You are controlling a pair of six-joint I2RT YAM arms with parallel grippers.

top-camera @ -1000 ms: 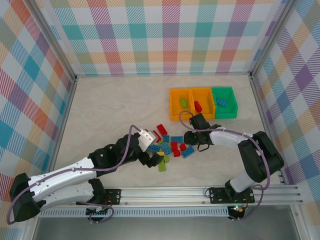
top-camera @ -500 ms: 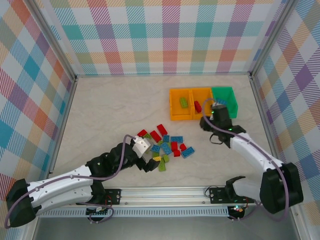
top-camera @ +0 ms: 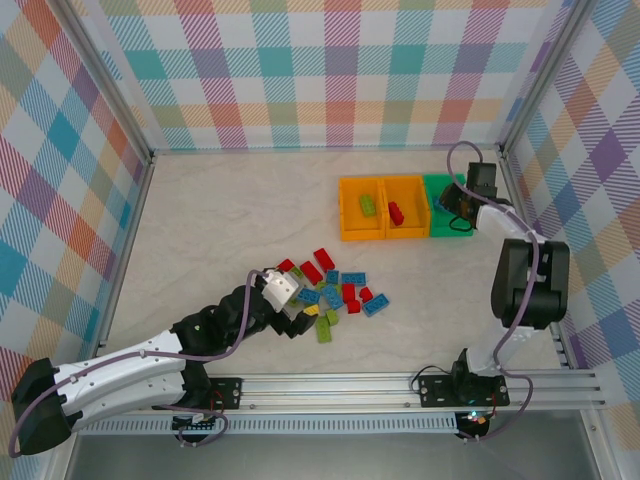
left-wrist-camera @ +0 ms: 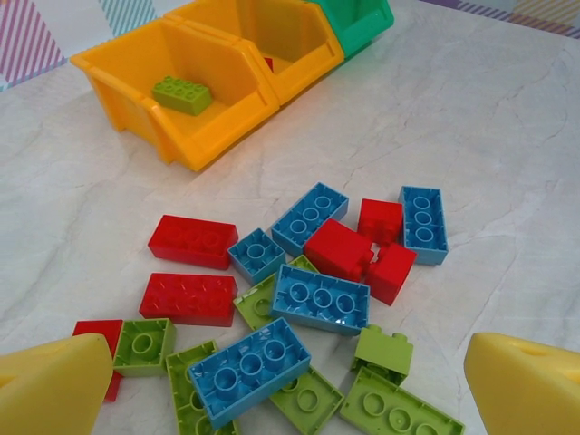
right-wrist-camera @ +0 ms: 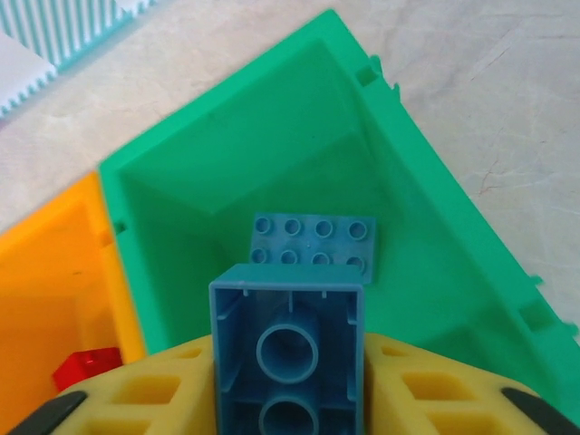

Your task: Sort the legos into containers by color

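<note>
Our right gripper [right-wrist-camera: 288, 385] held a blue brick [right-wrist-camera: 288, 313] over the green bin [right-wrist-camera: 412, 227]. We needed to drop it in next. Our left gripper [left-wrist-camera: 290, 390] stood open.

This is a robotics lab cell, not a home or a shop. Everything is built around one table [top-camera: 220, 220], a pale slab with a marble look. A slotted aluminium rail [top-camera: 330, 385] runs along the table's near edge. Bolted to it are a white-and-black left arm [top-camera: 120, 365] and a right arm [top-camera: 525, 290], both reaching over the table. Panels of pastel checked cloth [top-camera: 340, 70], stretched between bare metal posts [top-camera: 100, 85], wall in the table's left, far and right sides. On the table sit three small containers [top-camera: 343, 210] toward its far right corner. A scatter of legos [top-camera: 335, 290] lies nearer the rail.
</note>
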